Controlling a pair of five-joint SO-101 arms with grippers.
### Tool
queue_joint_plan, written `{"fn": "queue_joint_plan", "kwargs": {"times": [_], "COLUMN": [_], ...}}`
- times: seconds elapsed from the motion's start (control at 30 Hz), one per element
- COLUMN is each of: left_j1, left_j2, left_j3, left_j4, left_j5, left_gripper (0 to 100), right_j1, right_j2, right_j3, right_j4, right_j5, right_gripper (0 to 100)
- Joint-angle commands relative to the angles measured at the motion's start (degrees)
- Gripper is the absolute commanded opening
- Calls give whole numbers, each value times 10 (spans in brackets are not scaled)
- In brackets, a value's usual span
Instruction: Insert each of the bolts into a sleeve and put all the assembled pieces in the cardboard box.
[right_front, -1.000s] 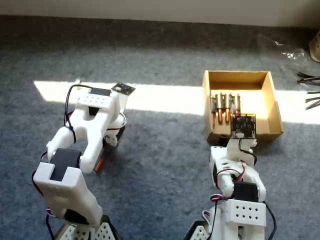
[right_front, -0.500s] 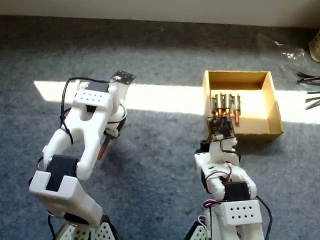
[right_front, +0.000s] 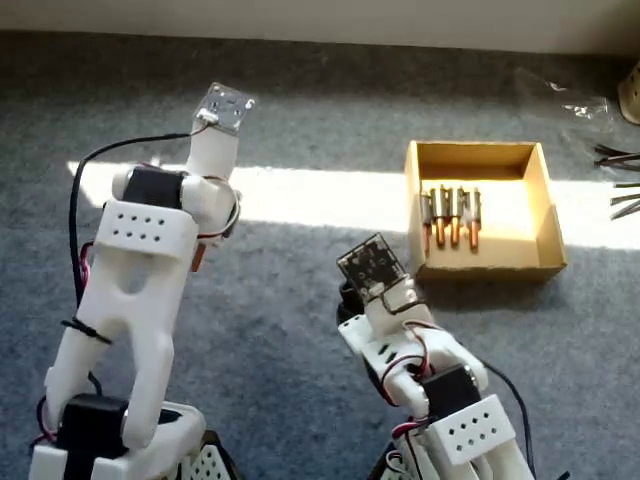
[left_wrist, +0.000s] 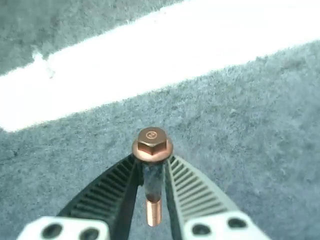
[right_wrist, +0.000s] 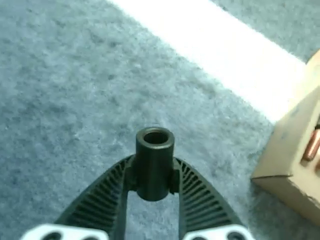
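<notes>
A copper bolt (left_wrist: 152, 145) with a hex head stands upright over the grey carpet, and my left gripper (left_wrist: 152, 167) is shut on its shank. A dark tubular sleeve (right_wrist: 154, 157), its open bore facing up, is held in my right gripper (right_wrist: 152, 172), which is shut on it. The cardboard box (right_front: 480, 155) lies at the right of the carpet, with several assembled pieces (right_front: 450, 215) lined up inside. Its corner (right_wrist: 292, 165) is beside the sleeve. In the high view the right arm (right_front: 385, 300) sits left of the box and the left arm (right_front: 150, 240) is further left.
A bright strip of sunlight (right_front: 320, 195) crosses the carpet between the arms and the box. A clear plastic bag (right_front: 570, 95) and dark tools (right_front: 620, 180) lie at the far right edge.
The right arm has pulled back from the box and swung left toward the middle. The left arm has risen and stretched forward, away from the carpet.
</notes>
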Motion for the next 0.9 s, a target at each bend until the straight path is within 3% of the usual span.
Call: {"fn": "queue_joint_plan", "kwargs": {"times": [0.0, 0.27, 0.43, 0.5, 0.63, 0.87], "left_j1": [-2, -2, -1, 0, 4, 103], "left_j2": [-67, -188, -293, -342, -430, -480], "left_j3": [-22, 92, 206, 235, 253, 251], "left_j4": [-23, -138, -228, -240, -241, -239], "left_j5": [-5, -4, 0, 8, 94, 105], "left_gripper": [4, 4, 4, 4, 4, 4], "right_j1": [-29, -53, -60, -62, -87, -102], "right_j2": [-5, -4, -5, -5, -5, -7], "right_j3": [-36, -29, 6, 43, 105, 126], "right_j4": [-58, -148, -240, -294, -373, -375], "right_j5": [11, 0, -109, -116, -116, -116], "right_gripper": [4, 4, 4, 4, 4, 4]}}
